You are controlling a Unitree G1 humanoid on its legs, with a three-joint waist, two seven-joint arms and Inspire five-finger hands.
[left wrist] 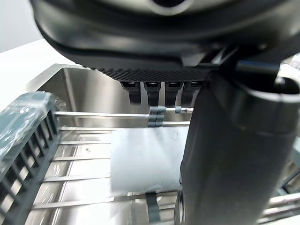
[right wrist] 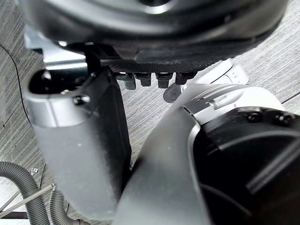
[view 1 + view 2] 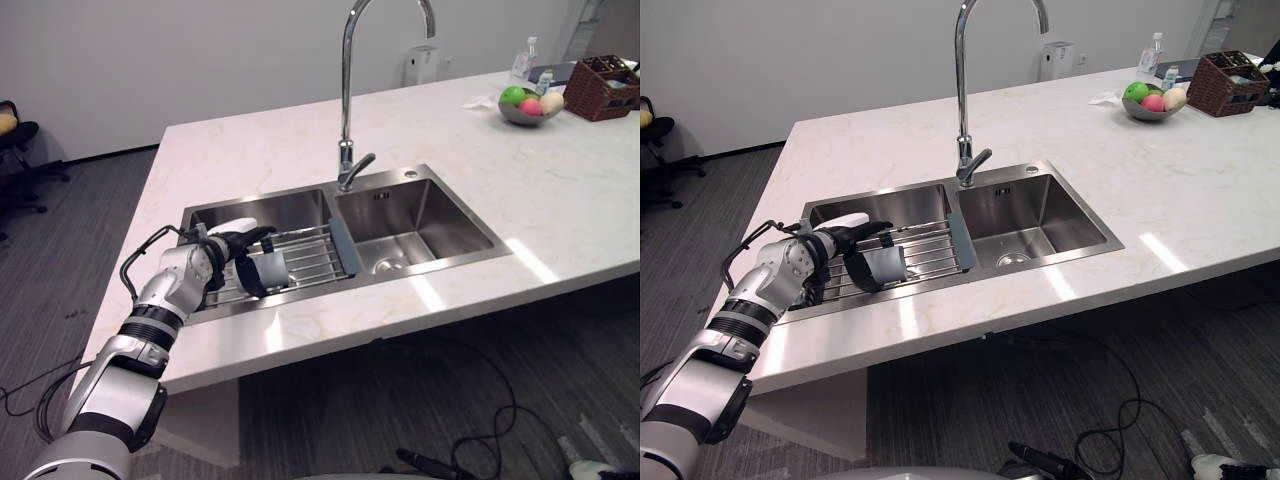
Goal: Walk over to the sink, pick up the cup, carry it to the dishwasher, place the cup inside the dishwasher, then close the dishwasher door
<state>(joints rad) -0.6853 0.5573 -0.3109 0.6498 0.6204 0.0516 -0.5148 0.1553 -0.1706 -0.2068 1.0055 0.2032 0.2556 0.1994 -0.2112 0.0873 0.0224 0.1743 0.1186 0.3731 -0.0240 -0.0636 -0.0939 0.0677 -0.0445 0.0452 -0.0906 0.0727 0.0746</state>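
Note:
A pale grey cup (image 3: 273,268) lies on its side on the wire rack (image 3: 310,256) across the left basin of the steel sink (image 3: 440,258). My left hand (image 3: 228,250) reaches over the sink's left rim and brackets the cup. Its fingers (image 1: 154,91) stretch over the top and the thumb (image 1: 234,154) hangs down in front. In the left wrist view the cup (image 1: 145,159) rests on the rack's bars between thumb and fingers, with a gap to the fingers. My right hand (image 2: 79,140) hangs relaxed over grey floor, holding nothing.
A tall faucet (image 3: 347,90) stands behind the sink's divider. The right basin (image 3: 410,225) holds nothing. A fruit bowl (image 3: 528,105), a wicker basket (image 3: 603,88) and a bottle (image 3: 523,58) sit at the counter's far right. A dark chair (image 3: 12,140) stands at far left.

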